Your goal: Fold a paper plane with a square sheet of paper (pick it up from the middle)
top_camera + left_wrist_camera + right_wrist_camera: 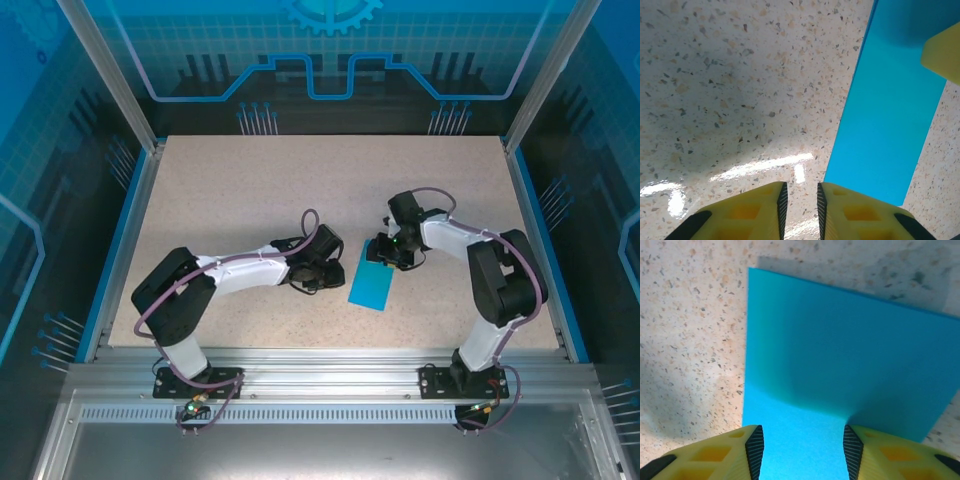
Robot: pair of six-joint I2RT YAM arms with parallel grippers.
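The square sheet of paper point(373, 281) is teal-blue and lies flat on the speckled table as a narrow rectangle, apparently folded in half. My left gripper point(335, 270) is low over the table just left of the sheet's long edge. Its jaws point(800, 205) stand a narrow gap apart over bare table, with nothing between them, and the paper point(890, 115) lies beside its right finger. My right gripper point(385, 252) is at the sheet's far end. Seen from its wrist, the right gripper point(804, 450) is open with its fingertips down on or just above the paper point(840, 370).
The beige speckled tabletop point(250, 190) has a blue rim and metal frame posts at its corners. One yellow finger point(944, 52) of the right gripper shows at the edge of the left wrist view. Both arms bend inward towards the table's middle.
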